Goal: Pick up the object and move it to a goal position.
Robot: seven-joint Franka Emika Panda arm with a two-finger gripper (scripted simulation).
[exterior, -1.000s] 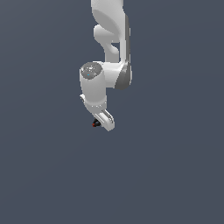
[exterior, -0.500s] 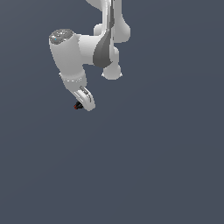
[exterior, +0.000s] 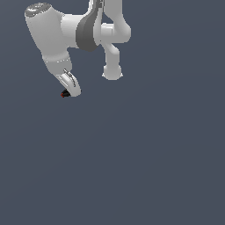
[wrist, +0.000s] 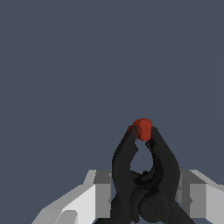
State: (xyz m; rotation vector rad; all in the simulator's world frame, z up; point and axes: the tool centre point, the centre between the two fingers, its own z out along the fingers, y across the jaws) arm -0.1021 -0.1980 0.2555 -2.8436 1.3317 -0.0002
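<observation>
Now, with the gripper [wrist: 144, 197] clamped on the black clamp [wrist: 144, 175], which sits between the fingers with its red tip [wrist: 142, 128] pointing outward, we judge the carry best done smoothly, keeping the squeeze steady so it cannot twist loose.

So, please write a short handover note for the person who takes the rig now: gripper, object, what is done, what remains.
Gripper: shut on the black clamp, which sits between the jaws with its red tip pointing outward.
Position: the arm is at the exterior view's upper left, the clamp at the gripper's end.
Done: the pick.
Left: carry it to the goal, which no view shows.
</observation>
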